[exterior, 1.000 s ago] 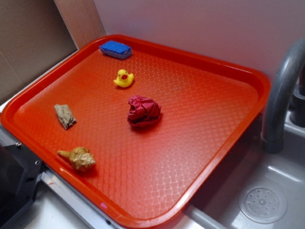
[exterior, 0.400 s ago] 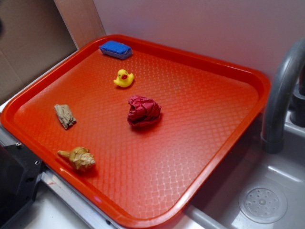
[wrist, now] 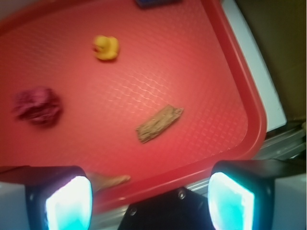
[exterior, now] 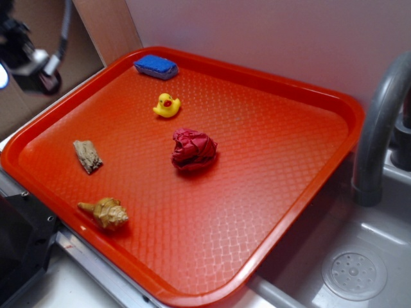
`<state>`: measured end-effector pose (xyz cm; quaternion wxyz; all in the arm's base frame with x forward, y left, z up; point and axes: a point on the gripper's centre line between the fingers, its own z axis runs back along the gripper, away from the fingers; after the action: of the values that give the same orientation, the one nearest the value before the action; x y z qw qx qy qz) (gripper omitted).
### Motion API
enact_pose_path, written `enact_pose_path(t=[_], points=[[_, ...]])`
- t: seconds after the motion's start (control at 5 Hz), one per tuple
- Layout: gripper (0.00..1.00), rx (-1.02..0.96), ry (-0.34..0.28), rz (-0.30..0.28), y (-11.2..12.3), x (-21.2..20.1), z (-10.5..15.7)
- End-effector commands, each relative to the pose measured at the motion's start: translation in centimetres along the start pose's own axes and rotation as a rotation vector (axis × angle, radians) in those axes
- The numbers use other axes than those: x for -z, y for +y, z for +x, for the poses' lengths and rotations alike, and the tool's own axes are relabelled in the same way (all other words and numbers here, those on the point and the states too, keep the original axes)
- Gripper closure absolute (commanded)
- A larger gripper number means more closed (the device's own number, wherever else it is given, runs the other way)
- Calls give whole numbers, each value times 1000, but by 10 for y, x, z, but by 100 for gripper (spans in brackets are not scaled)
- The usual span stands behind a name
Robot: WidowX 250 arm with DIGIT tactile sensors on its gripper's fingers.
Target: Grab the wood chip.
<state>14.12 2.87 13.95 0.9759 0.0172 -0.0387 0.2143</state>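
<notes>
The chip [exterior: 87, 156] lies flat on the red tray [exterior: 270, 167], near the tray's left rim and touching nothing. In the wrist view the chip [wrist: 159, 124] sits a little right of centre, its long axis tilted, with bare tray on all sides and the rim [wrist: 249, 115] curving past on its right.

The gripper [wrist: 148, 199] has its two lit fingers [wrist: 68, 201] spread wide at the bottom of the wrist view, nothing between them; it looks to be above the tray's near edge, though the blur makes height hard to judge. In the exterior view only a blurred part of the arm [exterior: 29, 54] shows at the top left, outside the tray.

Around the chip: the shell [exterior: 106, 213] is nearer the front rim, well apart from it; the duck [exterior: 167, 105] is farther back; the crumpled red wad [exterior: 192, 149] is toward the tray's middle; the blue sponge [exterior: 156, 66] is by the far rim. The widest open stretch of tray is its right half. Right of the tray stand a grey faucet [exterior: 379, 128] and a sink [exterior: 359, 269]
</notes>
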Motion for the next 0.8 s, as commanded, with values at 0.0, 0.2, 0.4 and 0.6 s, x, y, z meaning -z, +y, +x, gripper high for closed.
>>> enact_pose_path(t=[0.0,0.2,0.4,0.6], points=[[0,-117,90,-108,-4,76,10],[0,-190,198,-162,-11,100,15],[0,-228,263,-86,-10,123,20],[100,-226,237,-43,-12,122,18]])
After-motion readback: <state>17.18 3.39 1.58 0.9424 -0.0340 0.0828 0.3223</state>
